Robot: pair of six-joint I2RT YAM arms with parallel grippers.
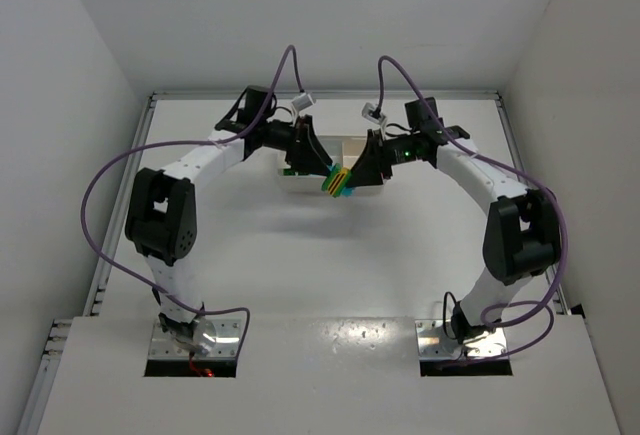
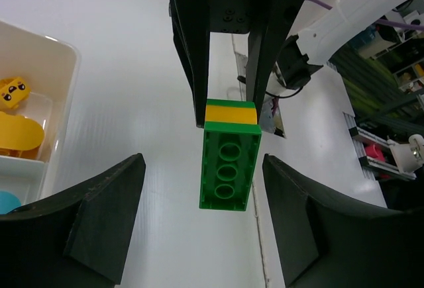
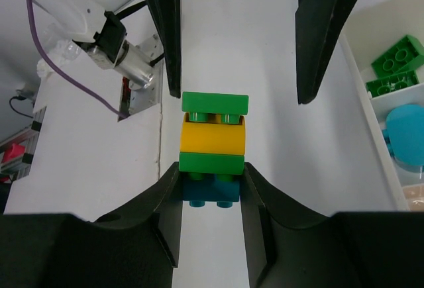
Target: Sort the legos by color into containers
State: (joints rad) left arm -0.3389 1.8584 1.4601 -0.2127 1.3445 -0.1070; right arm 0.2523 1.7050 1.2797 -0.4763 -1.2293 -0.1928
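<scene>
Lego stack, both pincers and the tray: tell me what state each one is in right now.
Lego stack: green, yellow, green and cyan bricks clumped together, not yet split.
Right pincer: shut on the stack's cyan end.
Left pincer: open, fingers either side of the stack, not touching.
Tray: holds yellow pieces, green bricks and a cyan piece in separate compartments.

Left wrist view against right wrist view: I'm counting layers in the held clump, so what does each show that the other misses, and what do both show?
Only left wrist: the end green brick from its hollow underside, and yellow pieces in the tray. Only right wrist: the cyan brick clamped by the right hand, a second green layer, and loose green bricks in the tray. Both: the clump, with the left hand open either side of it.
</scene>
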